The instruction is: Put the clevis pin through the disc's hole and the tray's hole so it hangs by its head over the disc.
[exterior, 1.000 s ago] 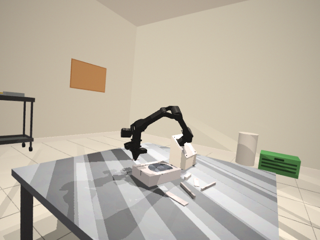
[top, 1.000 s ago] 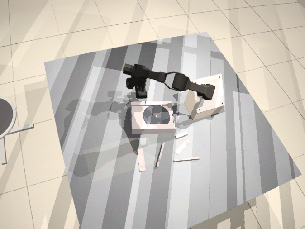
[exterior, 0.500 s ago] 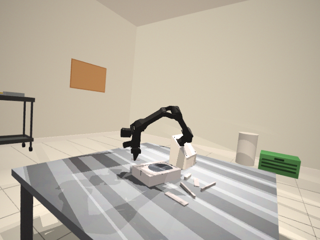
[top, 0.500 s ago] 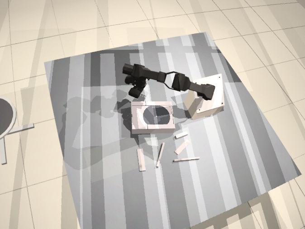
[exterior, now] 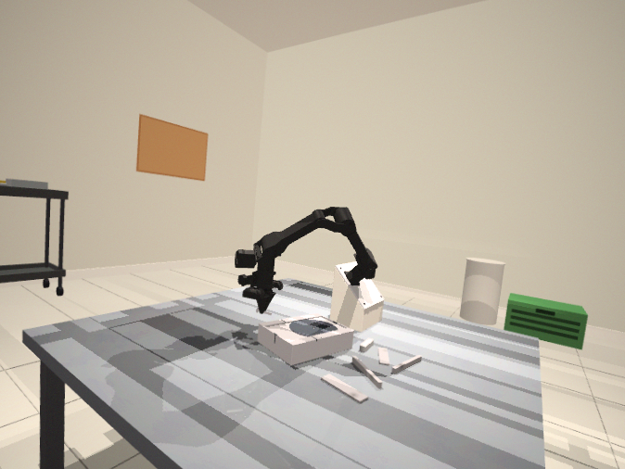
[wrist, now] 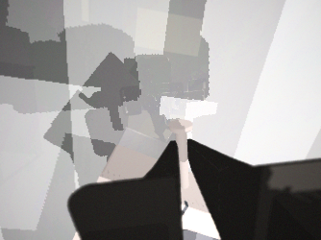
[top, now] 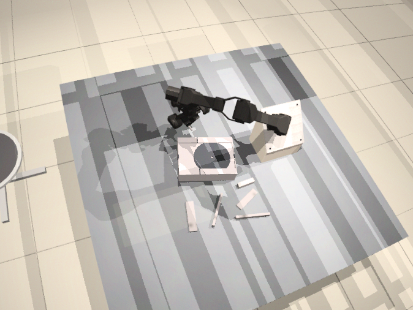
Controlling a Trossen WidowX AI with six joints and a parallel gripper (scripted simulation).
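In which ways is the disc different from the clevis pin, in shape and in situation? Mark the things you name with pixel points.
The disc (top: 204,155) (exterior: 305,326) is wide, flat and dark, whereas the clevis pin (wrist: 182,142) is slim, pale and headed. The disc lies flat in the tray (top: 185,166) (exterior: 320,348); the pin is clamped between the gripper's (wrist: 182,142) fingers, off the tray. Both look round in outline, the pin at its head.

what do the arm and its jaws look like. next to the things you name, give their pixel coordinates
The arm (top: 245,110) (exterior: 295,230) is black, with blocky joints and an open, two-sided frame along one link. The jaws are black too, wide behind and tapering to narrow tips. No markings or cables can be made out.
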